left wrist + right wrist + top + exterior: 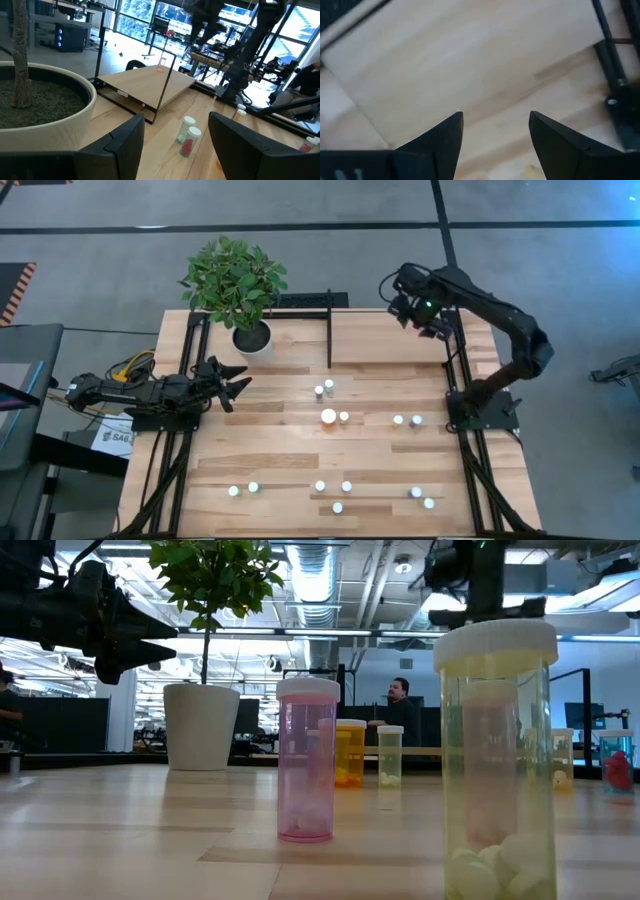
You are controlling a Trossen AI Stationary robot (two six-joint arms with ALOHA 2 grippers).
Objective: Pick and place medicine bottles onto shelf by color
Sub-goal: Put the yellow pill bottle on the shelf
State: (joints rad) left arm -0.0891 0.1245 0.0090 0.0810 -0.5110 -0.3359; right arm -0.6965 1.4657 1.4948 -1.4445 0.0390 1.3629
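Looming nearest the low camera is a yellowish bottle (497, 755) holding white pills, with a pink bottle (307, 758) standing just behind it on the surface (290, 450). From above, most of the white-capped bottles are sitting scattered from the middle toward six o'clock, the largest cap (328, 417) near centre; one small pink bottle (161, 64) seems to be standing on the shelf (145, 85) at twelve o'clock. At one o'clock the right claw (412, 313) is hovering over that shelf with its fingers spread and nothing between them. The left claw (232, 381) is waiting at nine o'clock, open and empty, just beside the plant pot (252, 338). Risk: bottles are standing in tight pairs, so a descending finger could be tipping a neighbour over and rolling it away.
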